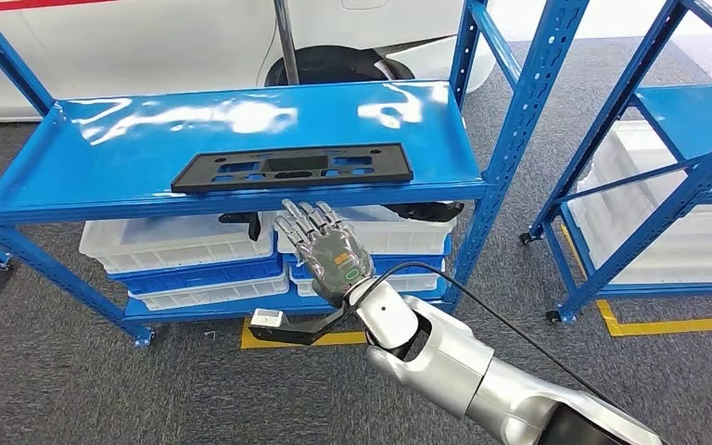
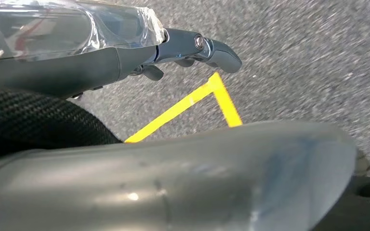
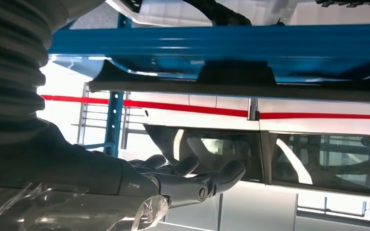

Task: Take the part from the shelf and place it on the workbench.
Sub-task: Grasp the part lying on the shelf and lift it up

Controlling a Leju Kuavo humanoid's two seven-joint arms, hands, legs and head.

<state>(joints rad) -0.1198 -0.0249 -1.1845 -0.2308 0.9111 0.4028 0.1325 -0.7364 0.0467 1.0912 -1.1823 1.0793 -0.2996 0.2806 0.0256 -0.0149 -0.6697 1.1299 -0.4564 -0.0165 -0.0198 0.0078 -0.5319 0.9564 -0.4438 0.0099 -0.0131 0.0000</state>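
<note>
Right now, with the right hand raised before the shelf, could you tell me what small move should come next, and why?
Probably ease the right hand forward and up to the black part. The part lies flat near the front edge of the blue shelf, untouched, while the hand, fingers spread and holding nothing, sits just short of that edge.

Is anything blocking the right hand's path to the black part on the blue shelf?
Nothing visible does. The right hand, fingers spread, hovers just in front of the shelf edge, and the black part lies alone on the shelf right behind that edge.

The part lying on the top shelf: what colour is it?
Black. The part shows best in the head view, flat on the glossy blue shelf.
</note>
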